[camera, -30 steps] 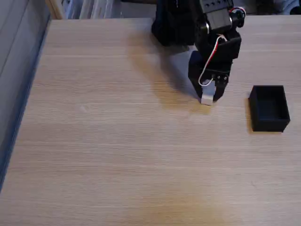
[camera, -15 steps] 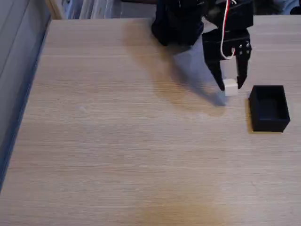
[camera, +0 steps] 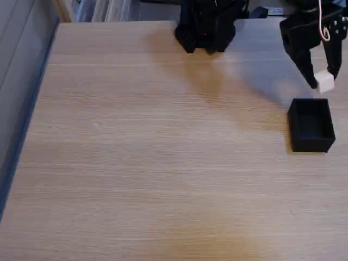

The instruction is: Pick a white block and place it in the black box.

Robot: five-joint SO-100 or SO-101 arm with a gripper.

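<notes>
On your wooden table (camera: 136, 152), the arm's black base (camera: 205, 27) stands at the far edge, a little right of centre in the fixed view. Further right, your gripper (camera: 324, 81) hangs above the tabletop with its fingers pointing down, closed narrowly around the white block (camera: 324, 81), which sits pinched between the fingertips, clear of the table. The black box (camera: 311, 125) rests on the table just below the block in the picture, open-topped, not touching the gripper
</notes>
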